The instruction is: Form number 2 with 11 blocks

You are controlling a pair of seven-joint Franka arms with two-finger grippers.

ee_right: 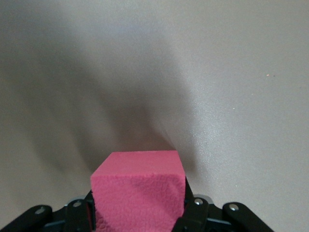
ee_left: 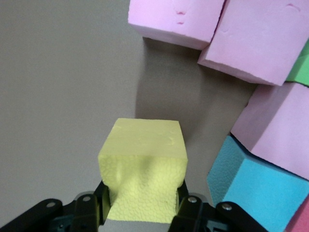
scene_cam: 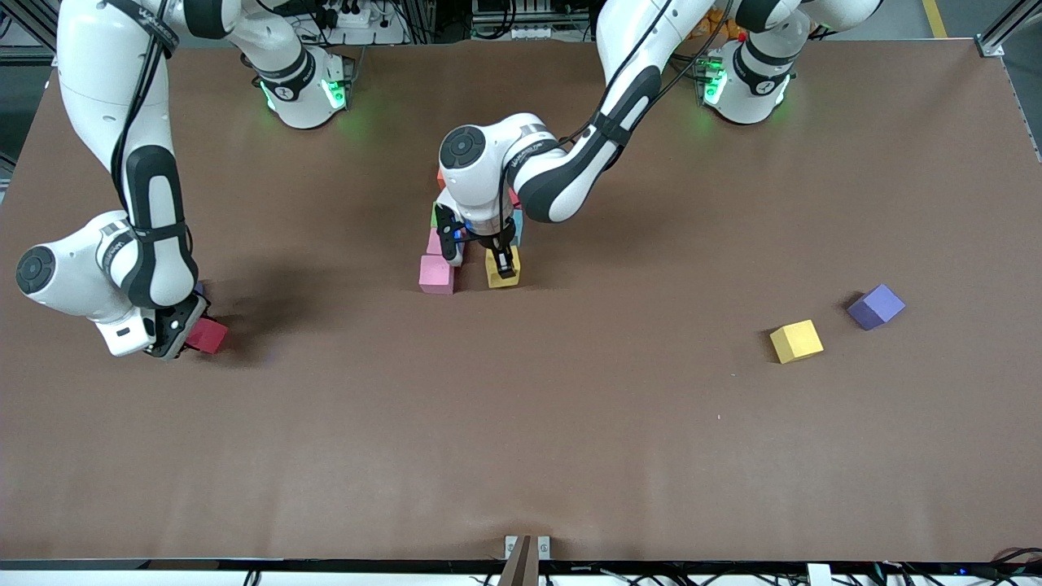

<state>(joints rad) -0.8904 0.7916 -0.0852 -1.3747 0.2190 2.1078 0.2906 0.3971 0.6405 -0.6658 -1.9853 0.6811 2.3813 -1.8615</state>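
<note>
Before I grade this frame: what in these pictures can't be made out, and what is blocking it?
- Front view: most of the number 2 is covered by the left arm; its rows cannot be counted.
- Front view: a purple cube is nearly hidden under the right arm.
- Left wrist view: the pink, green and blue blocks run off the edge.
- Right wrist view: the red block's base is cut off.

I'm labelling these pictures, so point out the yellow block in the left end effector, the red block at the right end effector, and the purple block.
Held yellow block [ee_left: 143,152], left wrist view, its top face.
Red block [ee_right: 137,191], right wrist view, its front face.
Purple block [scene_cam: 876,306], front view, its top face.
</note>
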